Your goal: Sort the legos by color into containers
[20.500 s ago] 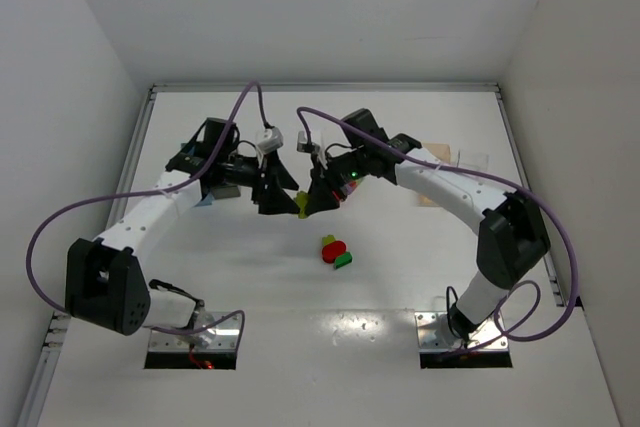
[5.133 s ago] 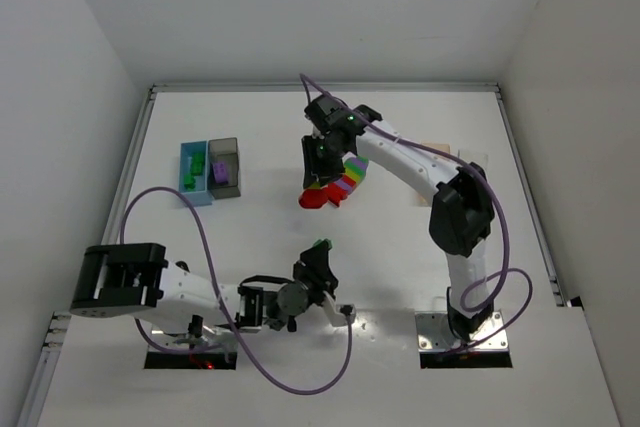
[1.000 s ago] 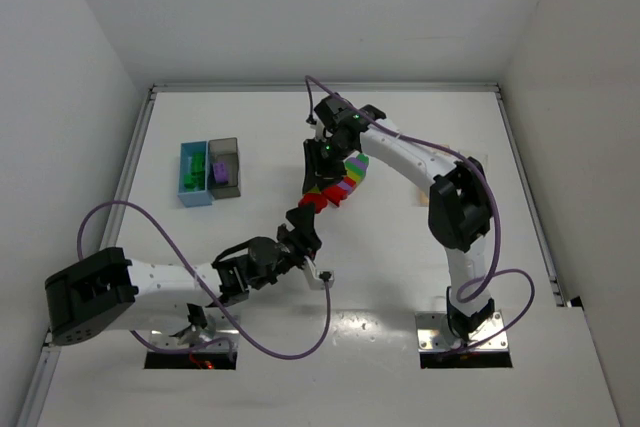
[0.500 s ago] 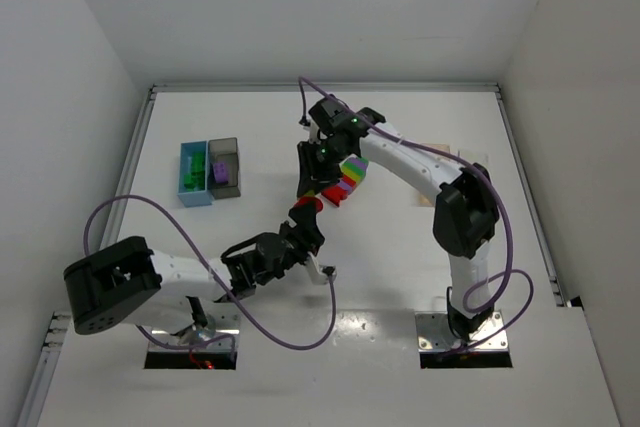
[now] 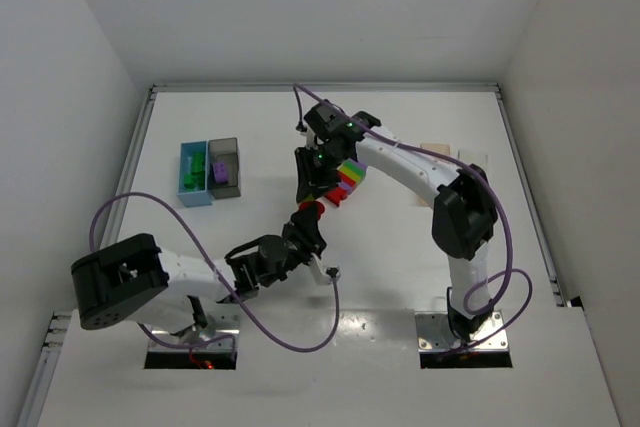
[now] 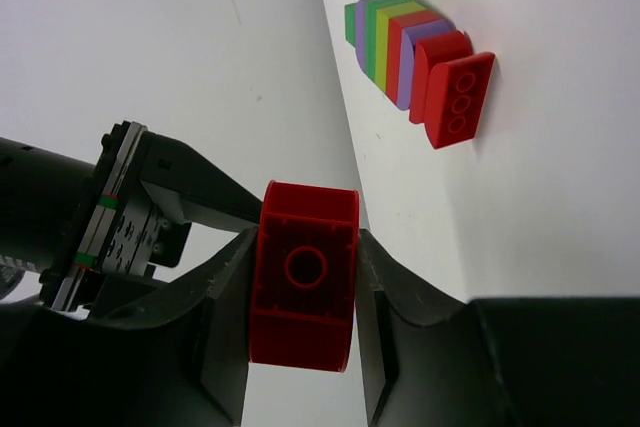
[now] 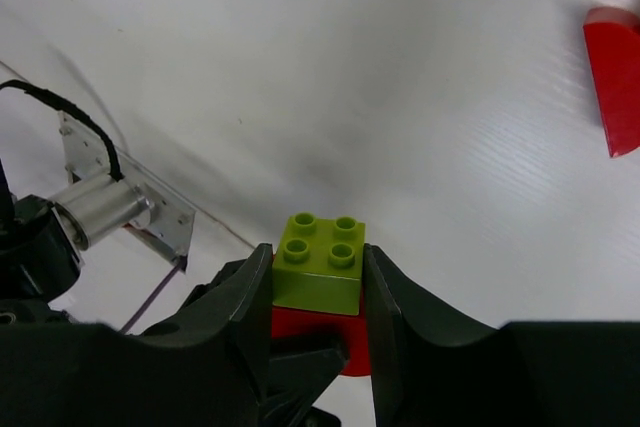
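No legible text, label, brand, number or sign in any view. Red brick (image 6: 305,287) clamped between the left fingers (image 6: 225,317): moulded ring only, no lettering. Lime-green brick (image 7: 320,265) between the right fingers (image 7: 235,297): stud tops too small to read any marking.

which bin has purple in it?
The dark grey bin, with a purple lego inside. The light blue bin right beside it holds a green lego instead.
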Robot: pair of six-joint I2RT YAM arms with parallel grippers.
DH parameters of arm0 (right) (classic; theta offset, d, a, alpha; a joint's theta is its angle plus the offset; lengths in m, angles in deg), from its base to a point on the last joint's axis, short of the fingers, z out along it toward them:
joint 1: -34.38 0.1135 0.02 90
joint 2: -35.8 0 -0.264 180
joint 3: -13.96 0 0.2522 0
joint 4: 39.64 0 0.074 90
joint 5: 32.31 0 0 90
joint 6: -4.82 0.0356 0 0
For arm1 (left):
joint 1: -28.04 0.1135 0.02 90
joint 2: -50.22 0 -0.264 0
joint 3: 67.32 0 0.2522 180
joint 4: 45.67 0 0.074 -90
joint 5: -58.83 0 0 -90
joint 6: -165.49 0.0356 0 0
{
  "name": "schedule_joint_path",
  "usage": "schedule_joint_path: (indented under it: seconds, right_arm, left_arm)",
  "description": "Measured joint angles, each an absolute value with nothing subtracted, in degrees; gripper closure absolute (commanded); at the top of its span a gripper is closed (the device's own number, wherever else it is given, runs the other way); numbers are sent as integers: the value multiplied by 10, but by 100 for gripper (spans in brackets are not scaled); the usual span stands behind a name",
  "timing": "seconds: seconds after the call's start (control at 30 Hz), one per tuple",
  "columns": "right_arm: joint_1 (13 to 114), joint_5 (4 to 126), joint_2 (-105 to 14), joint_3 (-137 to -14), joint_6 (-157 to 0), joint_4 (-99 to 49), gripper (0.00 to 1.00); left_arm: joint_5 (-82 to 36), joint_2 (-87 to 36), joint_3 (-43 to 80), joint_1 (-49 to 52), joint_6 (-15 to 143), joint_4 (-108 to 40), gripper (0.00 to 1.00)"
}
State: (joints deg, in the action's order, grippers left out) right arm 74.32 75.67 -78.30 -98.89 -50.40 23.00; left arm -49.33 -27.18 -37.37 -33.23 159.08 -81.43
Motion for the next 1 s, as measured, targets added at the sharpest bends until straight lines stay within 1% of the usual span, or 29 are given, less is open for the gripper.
schedule_joint_path:
  seconds: [0.07,0.23,0.37,0.43,0.53,0.6,0.7,0.73,0.87,1.0]
  right_arm:
    - [744,761,-785,-997,-503,249,100]
    - [730,748,-804,-1044,-502,254,100]
    - [714,738,-814,-1066,-502,252,100]
    - [708,730,-818,-1070,-502,252,100]
    - [705,713,-820,-1071,-507,252,100]
    - [703,690,-819,-1071,-514,251,100]
    - [697,637,-811,-1067,-532,244,100]
    - [692,617,-800,-1054,-542,231,100]
    - [664,522,-711,-958,-595,178,100]
    - [631,445,-603,-875,-659,127,100]
  left_arm:
    - [-511,-265,-377,-353,1585,-812,100]
    - [-552,-208,-400,-456,1549,-803,100]
    - [-595,-186,-404,-526,1513,-779,100]
    - [-612,-182,-403,-541,1487,-762,100]
    - [-637,-182,-369,-538,1424,-689,100]
    - [-649,-182,-327,-529,1372,-638,98]
    - [-655,-183,-236,-496,1258,-562,93]
    - [-651,-185,-201,-477,1212,-525,93]
    - [-621,-216,-52,-355,1014,-394,92]
    - [-568,-234,41,-224,866,-289,92]
